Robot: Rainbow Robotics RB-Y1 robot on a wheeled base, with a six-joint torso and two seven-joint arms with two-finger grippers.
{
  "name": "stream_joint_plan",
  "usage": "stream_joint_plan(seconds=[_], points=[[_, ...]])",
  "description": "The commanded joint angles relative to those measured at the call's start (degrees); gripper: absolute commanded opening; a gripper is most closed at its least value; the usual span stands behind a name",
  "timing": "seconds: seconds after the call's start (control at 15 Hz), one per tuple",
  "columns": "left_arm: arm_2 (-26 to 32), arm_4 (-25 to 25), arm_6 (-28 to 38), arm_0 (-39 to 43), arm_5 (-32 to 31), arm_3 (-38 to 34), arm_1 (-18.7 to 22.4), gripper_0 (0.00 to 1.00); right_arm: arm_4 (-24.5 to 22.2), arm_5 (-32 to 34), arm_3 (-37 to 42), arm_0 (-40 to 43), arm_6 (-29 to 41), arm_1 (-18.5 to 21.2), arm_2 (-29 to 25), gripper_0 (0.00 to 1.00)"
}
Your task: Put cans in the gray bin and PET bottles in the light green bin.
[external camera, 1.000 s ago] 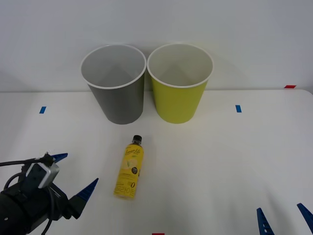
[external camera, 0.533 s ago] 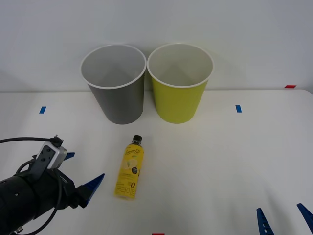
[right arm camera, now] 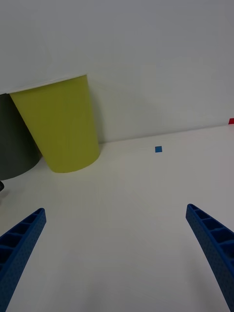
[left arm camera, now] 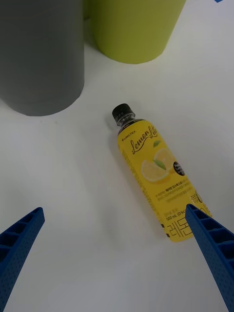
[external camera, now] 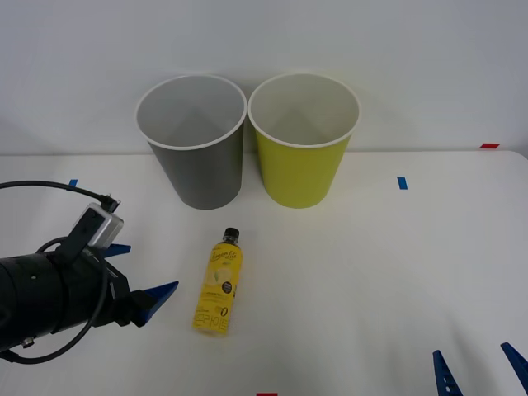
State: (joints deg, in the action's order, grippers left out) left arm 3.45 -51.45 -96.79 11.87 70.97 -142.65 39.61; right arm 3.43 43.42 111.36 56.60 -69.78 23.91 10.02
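A PET bottle with a yellow label and black cap lies flat on the white table, its cap toward the bins; the left wrist view shows it too. My left gripper hovers open just left of it, one blue fingertip close to the bottle's base end. Behind stand the gray bin and, to its right, the light green bin. Low at the table's front right, my right gripper is open and holds nothing.
Small blue tape marks and a red one lie on the table. A white wall rises right behind the bins. Bare table stretches between the bottle and my right gripper.
My left arm has moved forward and to the right, bringing its open fingers nearer the bottle. The bottle, the bins and the right gripper have not moved.
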Motion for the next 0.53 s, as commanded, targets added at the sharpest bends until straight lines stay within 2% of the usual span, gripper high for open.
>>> stream_joint_plan(seconds=[0.07, 0.27, 0.4, 0.53], points=[[2.44, -1.02, 1.08, -6.95, 11.91, 0.00, -7.27, 1.00, 0.00, 0.00, 0.00, 0.00, 0.00, 0.00, 0.00, 1.00], [2.53, 0.65, 3.80, -9.68, 19.03, 0.09, -12.98, 1.00, 0.00, 0.00, 0.00, 0.00, 0.00, 0.00, 0.00, 1.00], [1.38, 2.15, 10.57, -10.91, 22.37, 0.09, -16.32, 1.00, 0.00, 0.00, 0.00, 0.00, 0.00, 0.00, 0.00, 1.00], [-2.48, 7.25, 11.80, -11.79, 22.46, 0.09, -16.76, 1.00, 0.00, 0.00, 0.00, 0.00, 0.00, 0.00, 0.00, 1.00]])
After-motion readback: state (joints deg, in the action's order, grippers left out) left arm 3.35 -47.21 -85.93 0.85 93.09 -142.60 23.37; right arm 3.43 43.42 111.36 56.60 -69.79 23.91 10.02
